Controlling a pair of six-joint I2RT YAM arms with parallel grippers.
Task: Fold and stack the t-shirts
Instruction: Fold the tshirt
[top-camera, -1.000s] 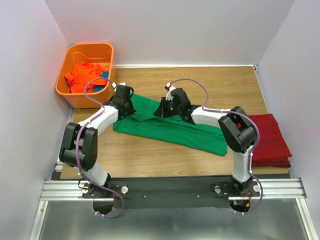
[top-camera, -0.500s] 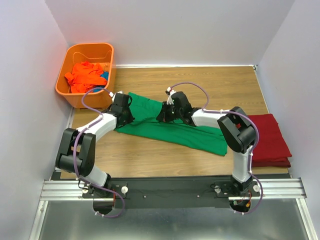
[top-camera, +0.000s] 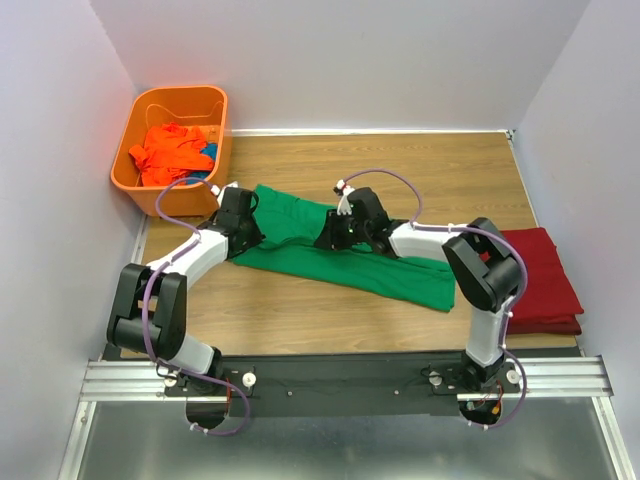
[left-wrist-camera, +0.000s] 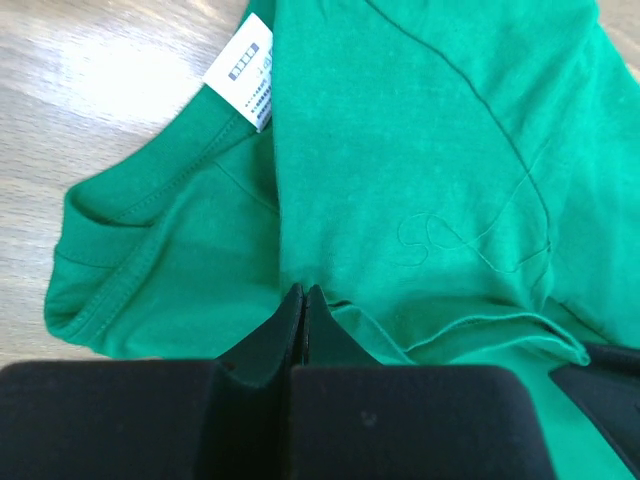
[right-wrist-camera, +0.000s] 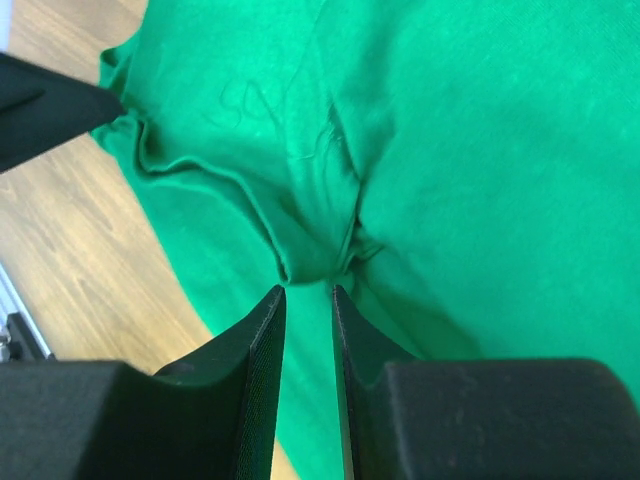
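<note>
Your left pincer (left-wrist-camera: 302, 293) pinches a fold of the green t-shirt (left-wrist-camera: 400, 150); your right pincer (right-wrist-camera: 308, 290), slightly open, holds nothing; overhead, both tips are hidden.

Left pincer (left-wrist-camera: 300, 300) pinching green t-shirt (left-wrist-camera: 420, 150) fold, white label (left-wrist-camera: 243, 75), wooden table (left-wrist-camera: 90, 90)

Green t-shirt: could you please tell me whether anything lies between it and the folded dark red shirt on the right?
Nothing visible lies on the table between the green t-shirt and the dark red t-shirt; only the right arm, at its elbow, rises over that gap.
</note>
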